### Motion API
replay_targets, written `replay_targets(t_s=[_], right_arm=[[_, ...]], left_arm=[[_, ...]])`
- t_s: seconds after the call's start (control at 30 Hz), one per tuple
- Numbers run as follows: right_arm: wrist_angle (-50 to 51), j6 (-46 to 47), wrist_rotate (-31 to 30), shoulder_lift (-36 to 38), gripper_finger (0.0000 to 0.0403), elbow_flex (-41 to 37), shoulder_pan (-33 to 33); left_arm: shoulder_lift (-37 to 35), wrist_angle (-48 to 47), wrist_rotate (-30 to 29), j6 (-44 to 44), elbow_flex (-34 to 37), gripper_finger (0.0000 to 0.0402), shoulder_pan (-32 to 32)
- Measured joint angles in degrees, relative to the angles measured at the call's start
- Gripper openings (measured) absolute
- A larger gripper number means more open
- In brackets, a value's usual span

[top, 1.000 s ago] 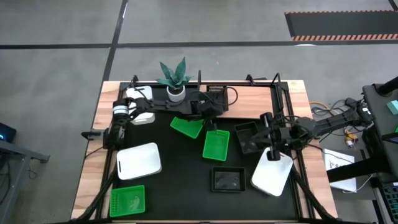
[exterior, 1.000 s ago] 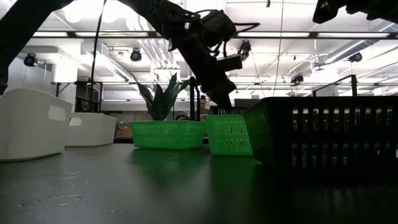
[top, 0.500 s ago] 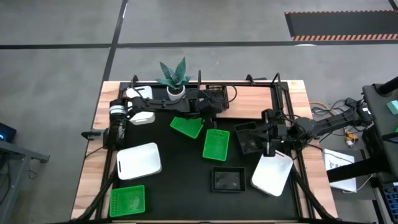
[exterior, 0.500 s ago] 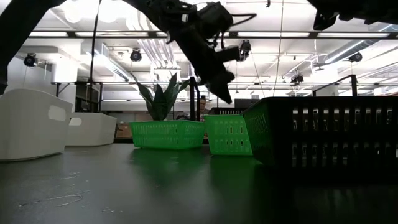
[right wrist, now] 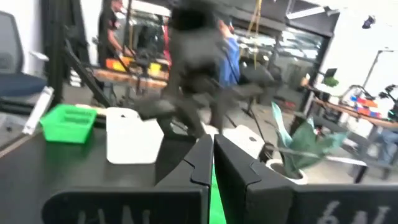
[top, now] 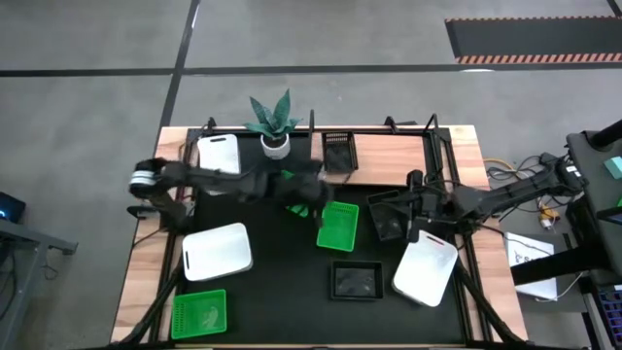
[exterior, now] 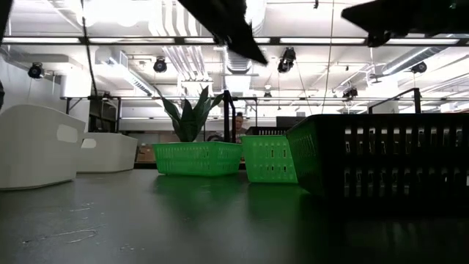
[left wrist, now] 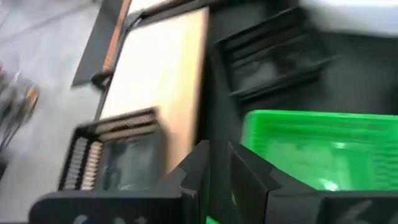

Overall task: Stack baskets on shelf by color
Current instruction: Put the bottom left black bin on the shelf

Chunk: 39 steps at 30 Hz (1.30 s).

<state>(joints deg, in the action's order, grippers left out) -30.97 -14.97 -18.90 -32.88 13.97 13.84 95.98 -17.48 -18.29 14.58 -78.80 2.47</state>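
Table (top: 282, 292): baskets (top: 337, 226), three of each color

So the left arm swings way back now — its gripper (top: 316, 199) sits over the tilted green basket (top: 292, 198) and the far end of the green basket (top: 337, 226) beside it, instead of up by the shelf (top: 389, 160). That uncovers the black basket (top: 338, 152) sitting on the shelf, nothing holding it. In the low view the arm rises almost out of the top of the frame. The right gripper (top: 412, 216) stays about where it was — between the top of the white basket (top: 425, 270) and the black basket (top: 386, 214) next to it.
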Motion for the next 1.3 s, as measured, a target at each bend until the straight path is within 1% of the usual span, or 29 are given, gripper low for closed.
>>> replay_targets(t_s=[0.1, 0.23, 0.3, 0.37, 0.43, 0.5, 0.63, 0.73, 0.83, 0.97, 1.03, 1.13, 1.3], right_arm=[[0.62, 0.51, -1.99, -3.12, 0.0009, 1.82, -0.01], [0.78, 0.40, -2.50, -8.94, 0.0009, 5.97, -0.01], [2.56, -0.25, -4.56, -12.04, 0.0009, 8.90, 0.01], [6.36, -0.29, -8.15, -14.92, 0.0009, 13.14, 0.01], [12.52, 1.22, -12.96, -17.59, 0.0009, 18.04, -0.05], [21.50, 3.78, -16.43, -20.04, 0.0009, 23.92, -0.55], [43.08, 10.42, -16.85, -25.18, 0.0009, 37.07, -3.77], [58.23, 15.70, -14.50, -29.58, 0.0009, 46.65, -8.00], [70.25, 19.05, -8.62, -34.13, 0.0009, 54.94, -13.72], [80.70, 21.22, -1.32, -40.03, 0.0009, 63.05, -22.51], [83.86, 21.45, 2.31, -42.81, 0.0009, 65.76, -27.15], [86.67, 21.41, 6.90, -46.61, 0.0009, 67.80, -33.86], [86.59, 21.04, 8.60, -51.95, 0.0009, 68.05, -42.68]], left_arm=[[-5.79, 7.89, 0.24, 2.26, 7.69, 0.0041, 4.51], [-13.47, 18.73, 0.08, 3.33, 17.58, 0.0041, 8.65], [-17.27, 22.74, -0.21, 3.35, 21.48, 0.0041, 9.68], [-21.17, 23.80, -0.24, 3.33, 24.48, 0.0041, 10.10], [-24.83, 24.58, -0.40, 2.59, 27.19, 0.0041, 10.07], [-28.32, 24.87, -0.63, 2.33, 29.39, 0.0041, 10.03], [-33.66, 26.97, -2.01, 2.33, 33.06, 0.0041, 9.96], [-36.82, 27.54, -2.11, 2.33, 35.54, 0.0041, 9.96], [-39.10, 29.37, -2.14, 2.32, 38.23, 0.0041, 9.94], [-40.33, 32.52, -2.16, 2.37, 41.22, 0.0041, 9.91], [-41.14, 32.58, -2.15, 2.56, 42.05, 0.0041, 9.91], [-41.90, 33.11, -2.14, 2.49, 42.11, 0.0041, 9.92], [-42.36, 32.90, -2.12, 2.30, 42.49, 0.0041, 10.02]])
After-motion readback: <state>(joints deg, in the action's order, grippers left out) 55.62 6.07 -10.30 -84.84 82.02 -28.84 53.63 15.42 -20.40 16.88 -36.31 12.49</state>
